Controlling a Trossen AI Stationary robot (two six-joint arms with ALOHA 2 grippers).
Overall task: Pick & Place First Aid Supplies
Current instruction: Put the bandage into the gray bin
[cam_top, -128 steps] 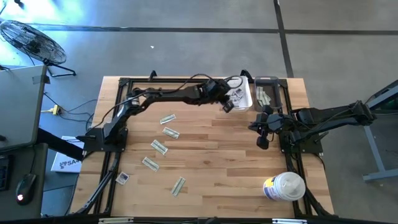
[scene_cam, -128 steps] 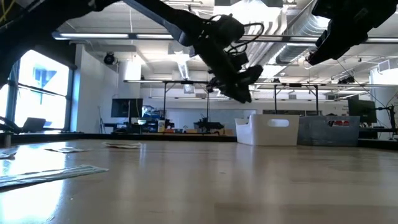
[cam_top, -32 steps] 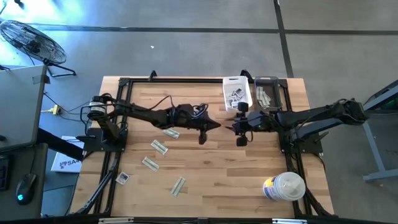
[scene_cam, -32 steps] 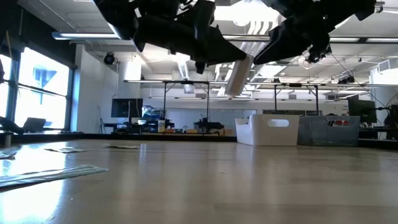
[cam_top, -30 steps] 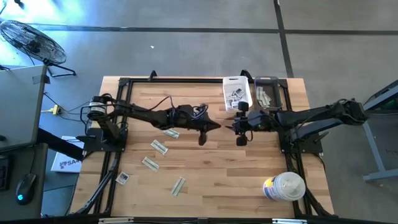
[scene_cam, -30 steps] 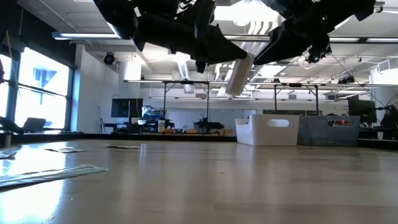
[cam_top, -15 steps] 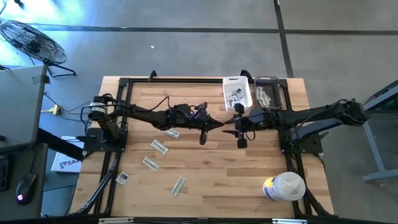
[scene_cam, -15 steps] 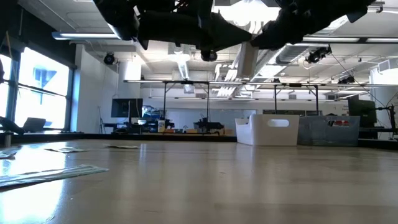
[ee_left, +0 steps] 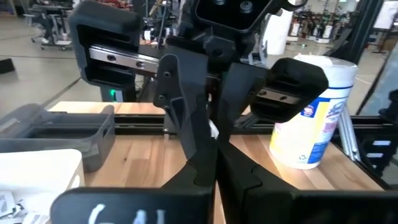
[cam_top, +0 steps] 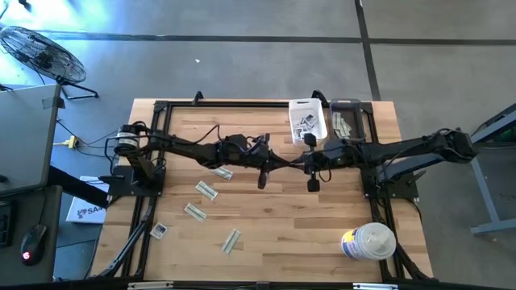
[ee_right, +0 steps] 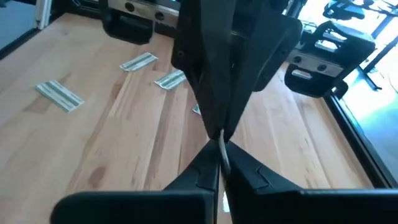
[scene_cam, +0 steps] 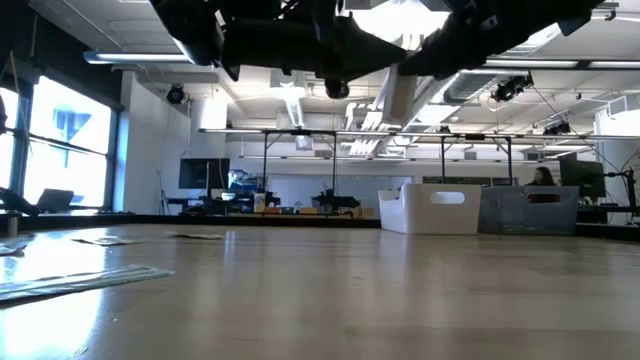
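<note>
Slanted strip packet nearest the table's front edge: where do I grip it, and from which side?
Take the strip packet at its middle, across the narrow width, coming straight down. It lies flat and slanted on the table, so turn the fingers square to its long edges. It sits on the side of the left gripper, which probably suits it best.

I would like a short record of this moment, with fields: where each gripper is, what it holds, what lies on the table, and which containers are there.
left gripper: above mid-table, tip to tip with the other gripper
right gripper: above mid-table, facing it
held item: thin pale packet, apparently pinched by both
loose on table: four strip packets, one square packet
containers: white bin and grey bin, both holding packets
other: wipes canister, upright
</note>
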